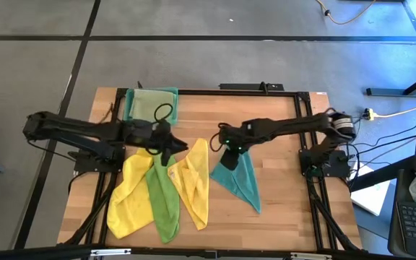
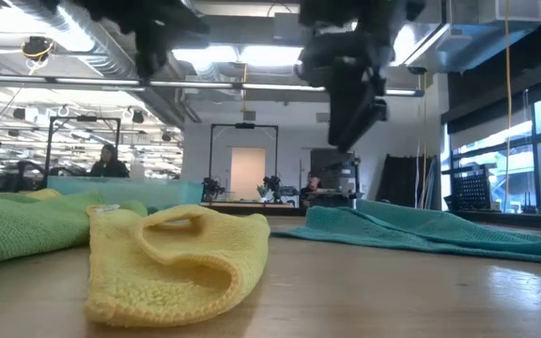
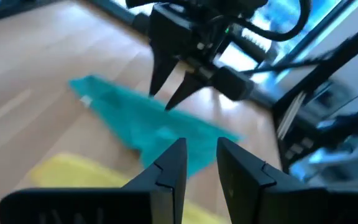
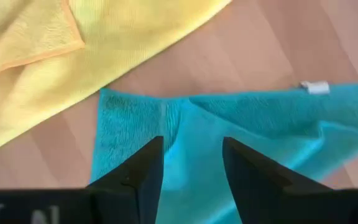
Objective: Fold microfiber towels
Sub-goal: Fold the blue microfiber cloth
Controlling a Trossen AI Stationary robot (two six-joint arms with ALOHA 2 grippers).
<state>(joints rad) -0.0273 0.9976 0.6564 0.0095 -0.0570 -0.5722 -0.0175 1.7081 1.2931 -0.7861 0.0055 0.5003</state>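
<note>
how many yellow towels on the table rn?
2. One yellow towel lies left of the green towel; the other yellow towel lies right of it. More may be hidden.

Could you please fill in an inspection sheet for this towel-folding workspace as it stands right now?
Surface: wooden table, bare around the towels.
Job's things: two yellow towels and a green towel lie bunched together unfolded; teal towel lies apart, crumpled; pale olive towel rests in the tray.
Clutter: translucent teal tray at the table's far edge.
Grippers: left gripper hovers above the yellow and green towels, fingers slightly apart, empty; right gripper open just above the teal towel's corner, holding nothing.
Cables: cables on the floor right of the table.
Surroundings: person seated in the background.
</note>
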